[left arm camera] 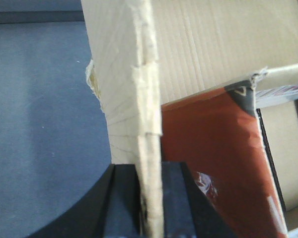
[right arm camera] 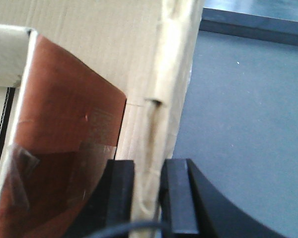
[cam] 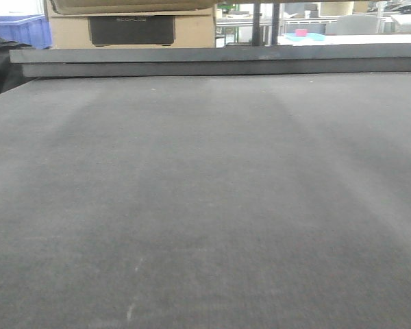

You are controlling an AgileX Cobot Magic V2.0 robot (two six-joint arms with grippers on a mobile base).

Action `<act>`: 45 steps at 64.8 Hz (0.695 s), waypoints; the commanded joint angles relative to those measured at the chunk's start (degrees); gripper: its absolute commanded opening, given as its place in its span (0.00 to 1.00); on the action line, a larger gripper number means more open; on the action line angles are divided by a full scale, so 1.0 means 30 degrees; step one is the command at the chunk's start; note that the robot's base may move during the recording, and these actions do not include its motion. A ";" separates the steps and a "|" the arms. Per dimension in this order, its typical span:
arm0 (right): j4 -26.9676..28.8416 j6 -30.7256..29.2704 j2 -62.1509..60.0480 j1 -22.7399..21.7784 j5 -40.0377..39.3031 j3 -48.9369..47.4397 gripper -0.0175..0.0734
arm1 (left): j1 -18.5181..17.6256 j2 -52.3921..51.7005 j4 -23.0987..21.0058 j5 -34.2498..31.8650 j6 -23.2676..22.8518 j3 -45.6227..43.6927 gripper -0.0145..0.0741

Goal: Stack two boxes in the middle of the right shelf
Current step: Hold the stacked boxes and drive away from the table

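Between the left gripper's (left arm camera: 150,198) black fingers (left arm camera: 124,198) stands the frayed top edge of one wall of a box (left arm camera: 213,44), pinched tight. The right gripper (right arm camera: 146,193) clamps the opposite wall the same way. Each wall's long edge runs straight away from the fingers toward the far edge of the worktop (left arm camera: 39,124). A red-brown sheet (left arm camera: 208,163) lies inside the open box. The box hangs above the grey worktop.

Tan corrugated box (left arm camera: 208,59), frayed walls upright.
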 commanded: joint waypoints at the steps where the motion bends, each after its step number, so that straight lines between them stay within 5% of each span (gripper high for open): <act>1: -0.0126 -0.0079 -0.0129 -0.0159 -0.0552 -0.0194 0.02 | -0.0144 -0.0316 -0.0544 -0.1401 0.0182 -0.0268 0.04; 45: -0.0126 -0.0079 -0.0129 -0.0159 -0.0552 -0.0194 0.02 | -0.0144 -0.0316 -0.0544 -0.1401 0.0182 -0.0268 0.04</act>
